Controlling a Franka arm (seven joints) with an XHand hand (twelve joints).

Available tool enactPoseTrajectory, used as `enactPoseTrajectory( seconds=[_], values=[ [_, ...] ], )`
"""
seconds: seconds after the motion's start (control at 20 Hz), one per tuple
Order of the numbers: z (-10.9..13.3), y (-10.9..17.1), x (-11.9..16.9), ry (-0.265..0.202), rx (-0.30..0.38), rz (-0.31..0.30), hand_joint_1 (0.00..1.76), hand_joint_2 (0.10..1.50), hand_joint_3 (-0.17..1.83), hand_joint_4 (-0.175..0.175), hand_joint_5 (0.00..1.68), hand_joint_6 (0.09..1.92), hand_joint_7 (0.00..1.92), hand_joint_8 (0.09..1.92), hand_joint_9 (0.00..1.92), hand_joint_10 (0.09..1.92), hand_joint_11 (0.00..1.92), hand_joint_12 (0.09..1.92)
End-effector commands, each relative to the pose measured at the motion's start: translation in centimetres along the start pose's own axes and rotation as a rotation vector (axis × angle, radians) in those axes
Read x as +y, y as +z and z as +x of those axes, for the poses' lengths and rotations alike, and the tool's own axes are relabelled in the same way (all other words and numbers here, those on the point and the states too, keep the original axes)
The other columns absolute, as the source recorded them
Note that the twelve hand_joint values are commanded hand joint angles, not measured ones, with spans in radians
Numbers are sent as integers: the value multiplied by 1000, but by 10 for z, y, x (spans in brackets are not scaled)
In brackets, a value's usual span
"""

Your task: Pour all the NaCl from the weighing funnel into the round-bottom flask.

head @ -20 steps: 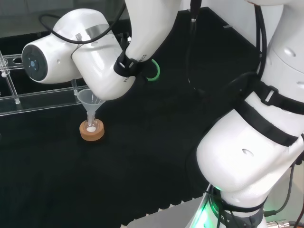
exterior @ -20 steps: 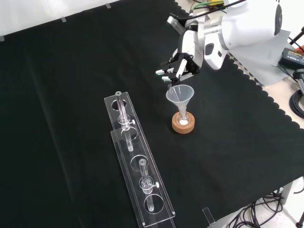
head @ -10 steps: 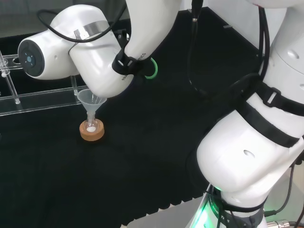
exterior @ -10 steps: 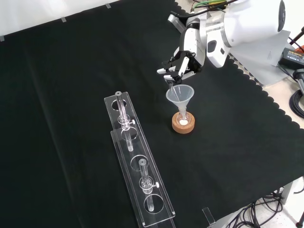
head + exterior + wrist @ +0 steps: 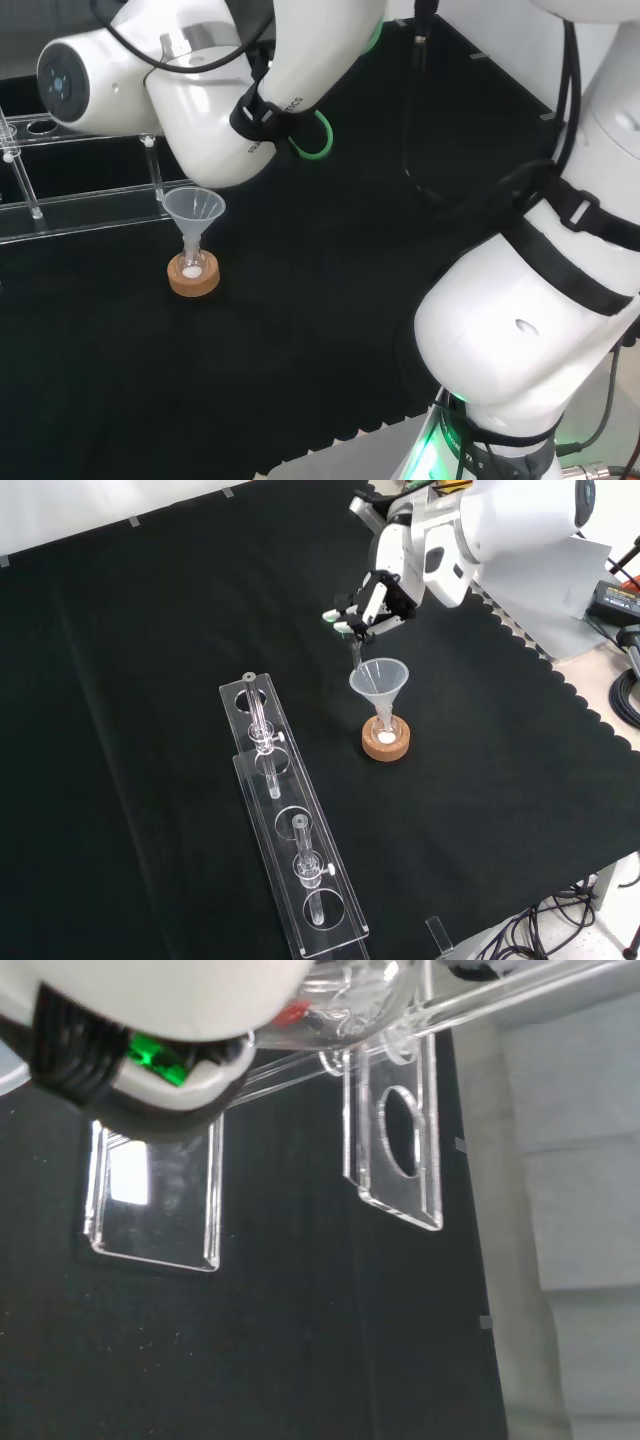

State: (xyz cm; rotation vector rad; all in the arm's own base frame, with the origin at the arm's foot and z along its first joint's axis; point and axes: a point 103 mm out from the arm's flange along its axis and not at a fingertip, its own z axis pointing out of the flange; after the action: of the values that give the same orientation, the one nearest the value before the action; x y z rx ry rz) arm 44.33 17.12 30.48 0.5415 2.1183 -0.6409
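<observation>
**Hand lifts from the funnel**

Since a second ago the hand [image 5: 372, 592] has risen — front view shows its fingers curled round a clear weighing funnel [image 5: 356, 650] just above the wide funnel [image 5: 378, 678]. Head view: round-bottom flask [image 5: 192, 266] (white powder inside) sits on its cork ring [image 5: 194, 281]. Wrist view — clear racks [image 5: 395, 1140].

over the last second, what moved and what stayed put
The hand has lifted up and away from the funnel, carrying a thin clear glass piece whose lower tip hangs just above the funnel's rim in the front view. The arm's big white link has risen with it in the head view. The funnel sits as before in the flask on the cork ring, with white powder at the bottom. The clear racks have not moved.
</observation>
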Motion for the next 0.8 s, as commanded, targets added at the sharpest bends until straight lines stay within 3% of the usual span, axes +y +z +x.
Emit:
enactPoseTrajectory(
  seconds=[0.05,0.8],
  values=[
    [-11,-6,-12,57,57,-26,1171,483,804,175,1621,87,1831,87,1377,87,279,1408],
    [-34,-13,-46,243,167,-92,1171,478,813,175,1625,87,1839,87,1435,94,309,1408]
  ],
)
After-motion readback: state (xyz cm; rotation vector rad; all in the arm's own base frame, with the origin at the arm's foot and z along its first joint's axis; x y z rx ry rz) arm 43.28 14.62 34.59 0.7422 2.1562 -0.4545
